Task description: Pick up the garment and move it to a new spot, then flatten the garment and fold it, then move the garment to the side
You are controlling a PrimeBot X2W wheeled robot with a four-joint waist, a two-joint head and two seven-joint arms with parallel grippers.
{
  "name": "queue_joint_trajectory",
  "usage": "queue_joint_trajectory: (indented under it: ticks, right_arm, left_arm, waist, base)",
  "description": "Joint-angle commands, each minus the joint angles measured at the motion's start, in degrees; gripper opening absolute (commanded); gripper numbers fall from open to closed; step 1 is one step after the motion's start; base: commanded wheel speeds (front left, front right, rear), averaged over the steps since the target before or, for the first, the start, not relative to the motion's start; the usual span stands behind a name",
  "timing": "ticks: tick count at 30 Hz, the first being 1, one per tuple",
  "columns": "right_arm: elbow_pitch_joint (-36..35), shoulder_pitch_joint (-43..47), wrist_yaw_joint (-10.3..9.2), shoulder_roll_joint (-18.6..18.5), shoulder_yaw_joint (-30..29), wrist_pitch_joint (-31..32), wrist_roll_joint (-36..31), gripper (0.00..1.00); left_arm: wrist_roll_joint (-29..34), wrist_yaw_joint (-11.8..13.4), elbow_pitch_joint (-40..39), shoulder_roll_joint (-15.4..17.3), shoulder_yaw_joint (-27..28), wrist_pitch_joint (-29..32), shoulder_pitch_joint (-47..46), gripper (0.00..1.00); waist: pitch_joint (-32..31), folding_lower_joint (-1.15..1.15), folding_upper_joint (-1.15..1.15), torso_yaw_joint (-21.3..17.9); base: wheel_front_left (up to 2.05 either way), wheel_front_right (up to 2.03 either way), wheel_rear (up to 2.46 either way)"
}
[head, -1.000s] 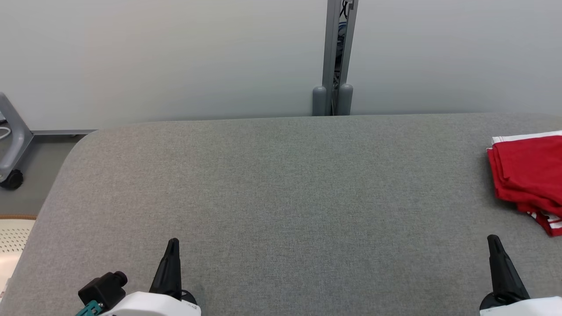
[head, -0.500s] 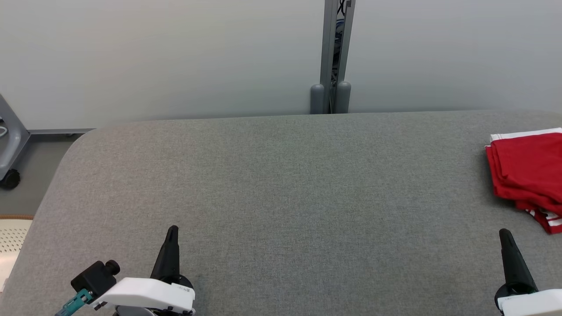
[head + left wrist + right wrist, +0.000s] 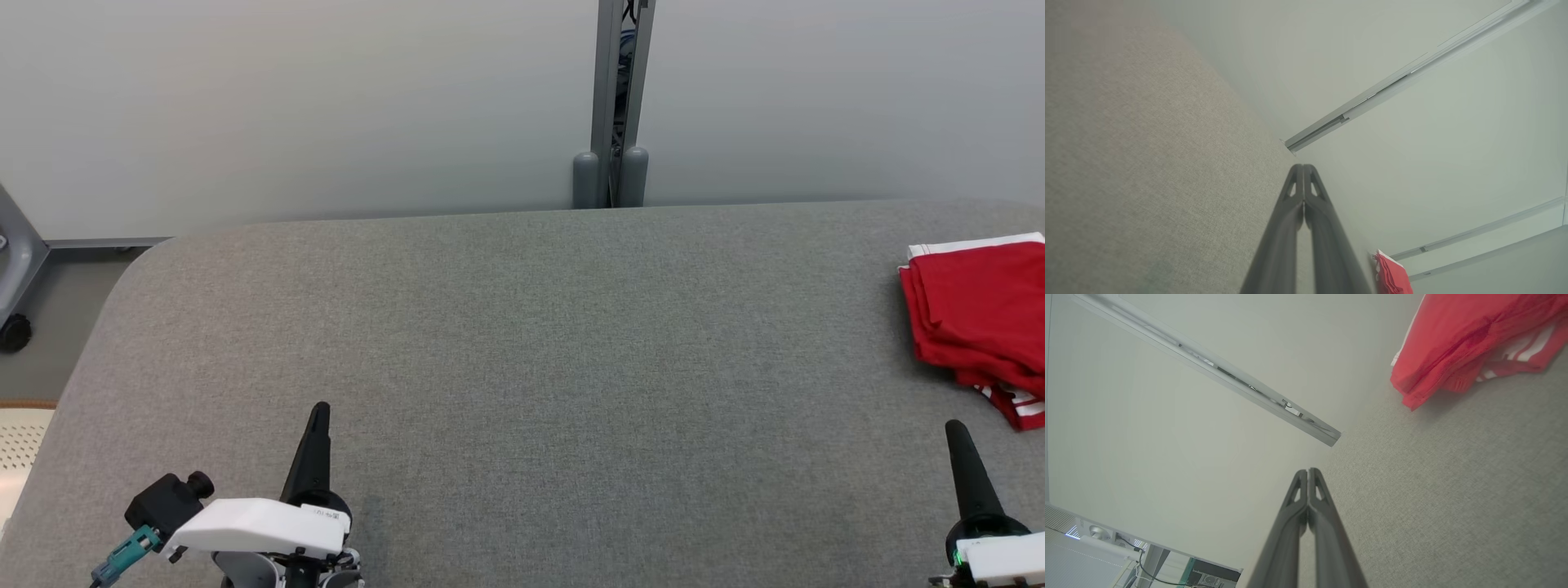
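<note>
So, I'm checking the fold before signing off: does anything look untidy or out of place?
One small thing: the red garment lies folded at the right side of the table, but a red-and-white striped part pokes out from under its near edge, so the stack is not square. Nothing else stands out.

A: What sort of place?
B: A lab or test room: pale partition panels [image 3: 326,106] joined by a metal post [image 3: 611,98] top centre, wheeled stand [image 3: 23,260] at left edge, cabled equipment [image 3: 1212,575] lower left.
</note>
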Motion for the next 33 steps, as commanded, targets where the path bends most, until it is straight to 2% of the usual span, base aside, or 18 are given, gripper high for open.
queue_joint_trajectory:
  ticks: [1,33]
  right_arm:
    - [-0.3,-1.2,0.01,-0.6,-0.68,0.48,1.76,0.0]
    - [1.3,-3.35,0.0,-0.8,-4.98,6.16,18.35,0.0]
  left_arm:
    - [-1.58,-0.5,-0.11,0.23,0.31,0.31,-1.8,0.0]
    - [-18.0,-3.19,2.34,0.22,1.01,3.3,-5.98,0.0]
  waist:
    - [0.04,0.0,0.0,-0.04]
    - [0.86,0.0,0.0,-0.87]
  base:
    - [0.0,0.0,0.0]
    - [0.0,0.0,0.0]
